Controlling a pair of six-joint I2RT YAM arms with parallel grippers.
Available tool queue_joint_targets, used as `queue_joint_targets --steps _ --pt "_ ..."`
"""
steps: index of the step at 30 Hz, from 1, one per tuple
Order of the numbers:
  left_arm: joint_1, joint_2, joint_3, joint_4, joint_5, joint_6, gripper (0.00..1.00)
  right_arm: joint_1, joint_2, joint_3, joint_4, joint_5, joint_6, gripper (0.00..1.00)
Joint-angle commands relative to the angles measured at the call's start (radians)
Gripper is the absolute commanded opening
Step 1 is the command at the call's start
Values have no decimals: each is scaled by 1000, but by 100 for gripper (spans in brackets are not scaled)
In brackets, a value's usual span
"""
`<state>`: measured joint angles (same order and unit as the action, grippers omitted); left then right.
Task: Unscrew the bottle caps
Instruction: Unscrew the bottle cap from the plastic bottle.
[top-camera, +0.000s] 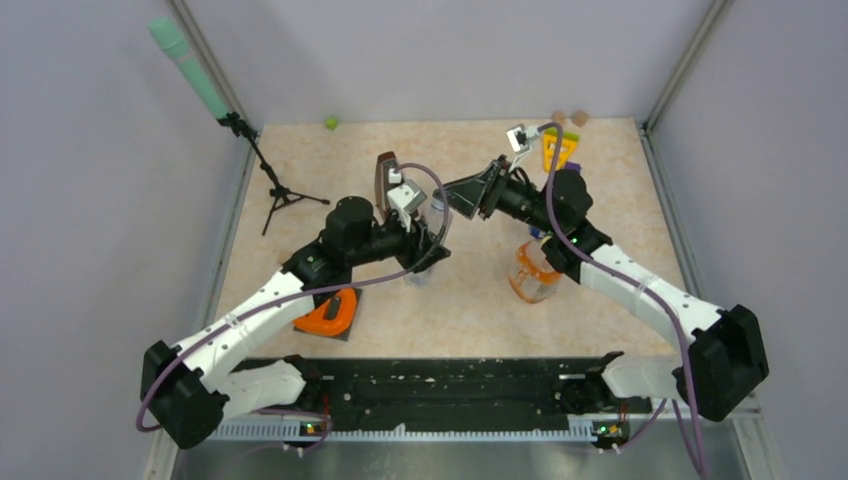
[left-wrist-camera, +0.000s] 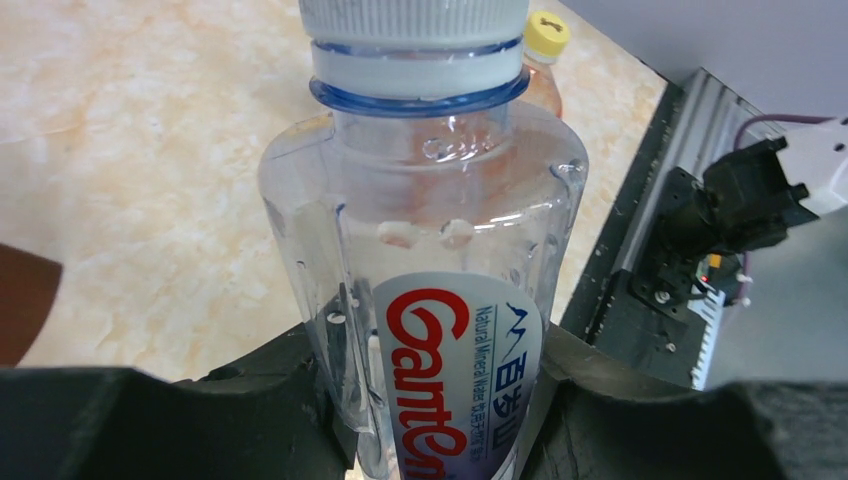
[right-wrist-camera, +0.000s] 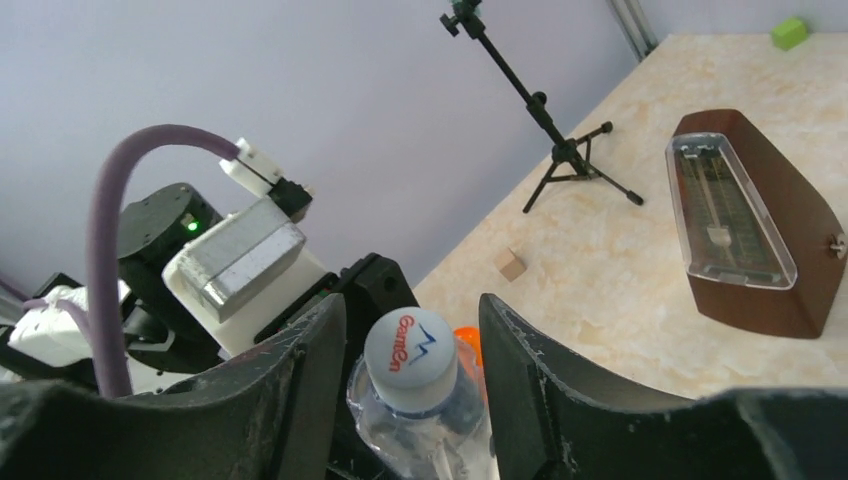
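labelled bottle (left-wrist-camera: 440, 250): clear, slim, white label with red and blue print; held tilted in the air above the middle of the worktop (top-camera: 480, 310); long axis slanted, neck up and toward the far side, base down and toward the near side
white cap (right-wrist-camera: 418, 345): sits on the labelled bottle's neck; flat top faces slantwise, up and toward the far side, logo on it; ribbed side; blue ring on the neck just below it
left tool (left-wrist-camera: 440, 405): reaches in from the left; clamped on the labelled bottle's body, one finger each side at label height, below the shoulder
right tool (right-wrist-camera: 412, 305): comes in over the bottle top from the right; jaws apart, one finger either side of the white cap; a thin gap shows on both sides, so it is not touching the cap
orange-tinted bottle (top-camera: 533, 280): squat, upright, long axis vertical; right of the labelled bottle and apart from it; partly under the right arm in the top view
yellow cap (left-wrist-camera: 547, 35): on the orange-tinted bottle, top up; from the left wrist it shows just past the labelled bottle's shoulder
metronome (right-wrist-camera: 750, 220): brown, upright, clear front panel; on the worktop beyond the left tool
mic stand (top-camera: 270, 185): black tripod at the far left of the worktop; pole leans up and left to a green head
wooden cube (right-wrist-camera: 511, 264): small, tan; lies alone on the worktop, near the tripod feet
green block (top-camera: 331, 123): small; at the far edge of the worktop
wooden discs (top-camera: 570, 118): tan; far edge, right side
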<state>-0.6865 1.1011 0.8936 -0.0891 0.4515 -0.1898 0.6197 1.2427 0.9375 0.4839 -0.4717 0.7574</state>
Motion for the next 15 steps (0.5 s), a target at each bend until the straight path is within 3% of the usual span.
queue_joint_targets --steps 1,8,15 --pt "-18 -38 14 8 -154 6 0 14 22 42 -47 46 -23 49" --pt "-57 -2 48 -26 -188 42 0 29 61 74 -81 31 -32 53" --pt "-82 9 41 -7 -203 33 0 30 73 38 2 17 21 40"
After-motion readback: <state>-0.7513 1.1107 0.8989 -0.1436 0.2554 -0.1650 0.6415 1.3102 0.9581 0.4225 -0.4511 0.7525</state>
